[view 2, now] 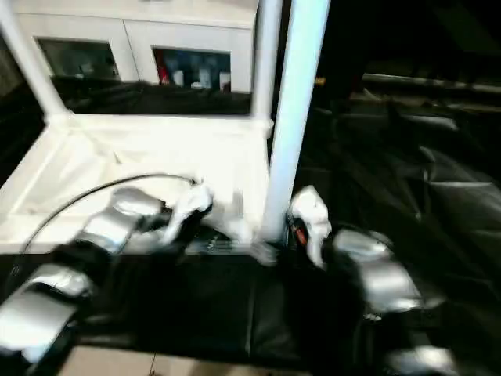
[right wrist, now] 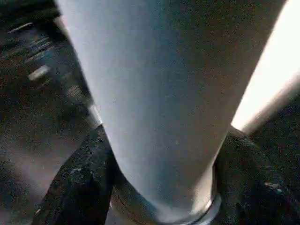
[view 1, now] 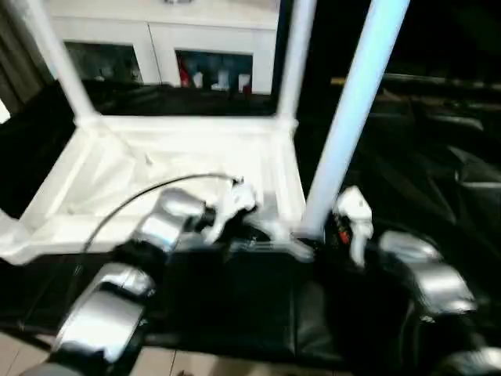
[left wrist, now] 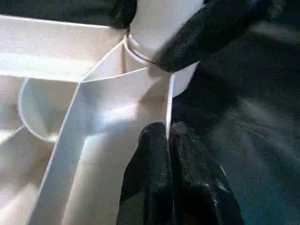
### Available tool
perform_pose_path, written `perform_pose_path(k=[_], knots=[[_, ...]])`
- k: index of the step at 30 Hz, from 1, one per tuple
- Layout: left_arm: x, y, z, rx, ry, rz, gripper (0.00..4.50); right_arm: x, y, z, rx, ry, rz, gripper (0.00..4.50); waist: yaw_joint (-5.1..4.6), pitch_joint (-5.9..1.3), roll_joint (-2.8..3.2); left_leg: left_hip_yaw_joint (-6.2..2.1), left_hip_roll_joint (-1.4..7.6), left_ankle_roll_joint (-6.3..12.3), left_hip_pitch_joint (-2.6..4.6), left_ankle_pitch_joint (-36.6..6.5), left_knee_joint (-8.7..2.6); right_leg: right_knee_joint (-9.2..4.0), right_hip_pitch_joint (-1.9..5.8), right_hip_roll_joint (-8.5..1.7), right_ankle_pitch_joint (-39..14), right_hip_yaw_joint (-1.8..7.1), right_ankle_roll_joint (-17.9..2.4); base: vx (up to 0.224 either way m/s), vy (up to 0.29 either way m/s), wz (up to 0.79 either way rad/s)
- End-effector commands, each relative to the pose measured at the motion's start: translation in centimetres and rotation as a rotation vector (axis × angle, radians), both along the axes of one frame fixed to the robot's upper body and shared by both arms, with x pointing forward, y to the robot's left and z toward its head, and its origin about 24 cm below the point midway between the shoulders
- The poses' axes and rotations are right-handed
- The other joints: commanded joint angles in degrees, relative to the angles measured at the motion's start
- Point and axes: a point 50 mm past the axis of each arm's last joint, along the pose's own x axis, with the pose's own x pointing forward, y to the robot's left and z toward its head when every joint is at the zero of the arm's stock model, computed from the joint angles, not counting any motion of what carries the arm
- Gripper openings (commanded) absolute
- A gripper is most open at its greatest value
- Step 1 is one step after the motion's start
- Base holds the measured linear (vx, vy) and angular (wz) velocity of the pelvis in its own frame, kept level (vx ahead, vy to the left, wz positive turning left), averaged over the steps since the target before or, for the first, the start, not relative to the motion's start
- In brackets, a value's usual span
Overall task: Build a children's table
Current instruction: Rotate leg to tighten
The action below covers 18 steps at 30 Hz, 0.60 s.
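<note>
Stands upright in the upturned table top's (view 1: 117, 168) near corner socket, the leg (view 1: 348, 117), straddled by right gripper (right wrist: 159, 187), left gripper (left wrist: 168, 159) pinched on the rim.

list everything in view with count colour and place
top: 1, white, upside down on the dark surface, ribbed underside up
legs: 3 standing in corner sockets, white; two at the far corners, one at the near right corner; a fourth cannot be told
dark surface: 1, black, under and around the top
cabinet: 1, white with glass doors, behind the table
cable: 1, black, arching over the left forearm
left gripper: 1, black fingers, shut on the top's rim wall near the right corner
right gripper: 1, black fingers either side of the near right leg's base
</note>
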Motion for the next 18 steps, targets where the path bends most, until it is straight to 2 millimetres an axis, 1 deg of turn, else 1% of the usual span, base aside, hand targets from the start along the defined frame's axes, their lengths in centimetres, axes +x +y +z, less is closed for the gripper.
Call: perform_pose_path(k=[1, 2, 3, 4, 6, 7, 8, 9, 10, 11, 14, 15, 16, 18], knots=[[-0.3, -1.2, -1.9, 0.037, 0.041, 0.124, 0.0, 0.5, -0.4, -1.5, -0.047, 0.05, -0.211, 2.56, -0.16, -2.22, -0.53, -0.95, 1.1, 0.62, 0.13, -15.59, -4.0, -4.63, 2.46, -2.77, -22.07, 1.74, -10.44, 0.0, 0.0, 0.0], [-0.4, -2.0, -2.0, 0.03, 0.028, 0.141, 0.0, 0.5, 0.1, -1.7, -0.046, 0.057, -0.251, 2.56, -0.19, -2.14, -0.17, -0.98, 1.2, 0.43, 0.25, -16.37, -4.13, -4.87, 2.21, -2.74, -22.76, 1.78, -9.68, 0.0, 0.0, 0.0], [-0.4, -2.5, -2.0, 0.025, 0.019, 0.151, 0.0, 0.6, 0.4, -1.9, -0.045, 0.062, -0.277, 2.56, -0.3, -2.24, -0.36, -0.94, 1.21, 0.39, 0.25, -16.7, -4.11, -4.9, 2.13, -2.61, -21.68, 1.89, -9.5, 0.0, 0.0, 0.0], [-0.5, -3.4, -2.0, 0.014, 0.012, 0.158, 0.0, 0.7, 1.0, -2.0, -0.047, 0.059, -0.318, 2.56, -0.26, -2.32, -0.38, -0.95, 1.17, 0.52, 0.24, -16.62, -4.09, -4.85, 2.18, -2.62, -20.8, 1.93, -9.6, 0.0, 0.0, 0.0], [-0.7, -4.4, -2.0, 0.002, 0.004, 0.164, 0.0, 0.8, 1.7, -2.1, -0.042, 0.056, -0.352, 2.56, -0.3, -2.38, -0.32, -0.83, 1.12, 0.72, 0.27, -16.43, -4.01, -4.73, 2.06, -2.5, -18.5, 2.04, -10.15, 0.0, 0.0, 0.0], [-0.8, -4.9, -2.0, -0.005, -0.002, 0.165, 0.0, 0.9, 2.2, -2.1, -0.031, 0.057, -0.364, 2.56, -0.26, -2.45, -0.32, -0.7, 1.08, 1.02, 0.27, -15.75, -3.9, -4.58, 2.03, -2.48, -16.53, 2.15, -10.61, 0.0, 0.0, 0.0], [-1.0, -5.7, -1.9, -0.015, -0.01, 0.154, 0.0, 1.0, 2.9, -2.1, -0.021, 0.053, -0.372, 2.56, -0.12, -2.45, -0.37, -0.65, 0.99, 1.45, 0.2, -15.34, -3.86, -4.57, 2.17, -2.45, -15.81, 2.1, -10.62, 0.0, 0.0, 0.0], [-1.0, -5.7, -1.9, -0.015, -0.01, 0.154, 0.0, 1.0, 2.9, -2.1, -0.021, 0.053, -0.372, 2.56, -0.08, -2.47, -0.39, -0.61, 0.95, 1.89, 0.07, -14.83, -3.82, -4.51, 2.25, -2.48, -15.4, 2.11, -10.52, 0.0, 0.0, 0.0], [-1.4, -7.3, -1.7, -0.041, -0.022, 0.125, 0.0, 1.1, 4.7, -1.9, -0.019, 0.033, -0.349, 2.56, -0.04, -2.47, -0.25, -0.66, 0.97, 1.97, 0.04, -14.67, -3.85, -4.5, 2.27, -2.51, -15.42, 2.07, -10.44, 0.0, 0.0, 0.0], [-1.5, -7.7, -1.7, -0.046, -0.025, 0.118, 0.0, 1.1, 5.1, -1.9, -0.024, 0.024, -0.348, 2.56, -0.13, -2.48, -0.3, -0.65, 0.96, 1.87, -0.03, -14.31, -3.85, -4.53, 2.24, -2.51, -15.45, 2.08, -10.25, 0.0, 0.0, 0.0], [-1.5, -7.8, -1.6, -0.041, -0.041, 0.11, 0.0, 1.2, 5.3, -1.8, -0.037, 0.009, -0.348, 2.56, -0.09, -2.32, -0.27, -0.71, 0.95, 2.05, 0.03, -15.28, -3.98, -4.8, 2.2, -2.53, -17.59, 2.0, -9.54, 0.0, 0.0, 0.0], [-1.5, -7.5, -1.7, -0.033, -0.052, 0.097, 0.0, 1.4, 4.7, -1.7, -0.022, 0.008, -0.371, 2.56, -0.08, -2.37, -0.17, -0.72, 0.98, 2.03, 0.06, -15.68, -4.02, -4.88, 2.14, -2.54, -18.12, 2.04, -9.16, 0.0, 0.0, 0.0], [-1.5, -7.5, -1.7, -0.033, -0.052, 0.097, 0.0, 1.4, 4.7, -1.7, -0.022, 0.008, -0.371, 2.56, -0.11, -2.33, -0.15, -0.74, 1.0, 1.99, 0.09, -15.9, -4.05, -4.88, 2.11, -2.51, -18.2, 2.03, -9.14, 0.0, 0.0, 0.0], [-1.5, -6.8, -1.8, -0.026, -0.062, 0.073, 0.0, 1.6, 4.2, -1.3, 0.029, 0.011, -0.38, 3.26, -0.14, -2.29, -0.19, -0.77, 0.99, 2.05, 0.05, -16.51, -4.13, -4.95, 2.11, -2.5, -18.47, 2.02, -8.95, 0.0, 0.0, 0.0]])
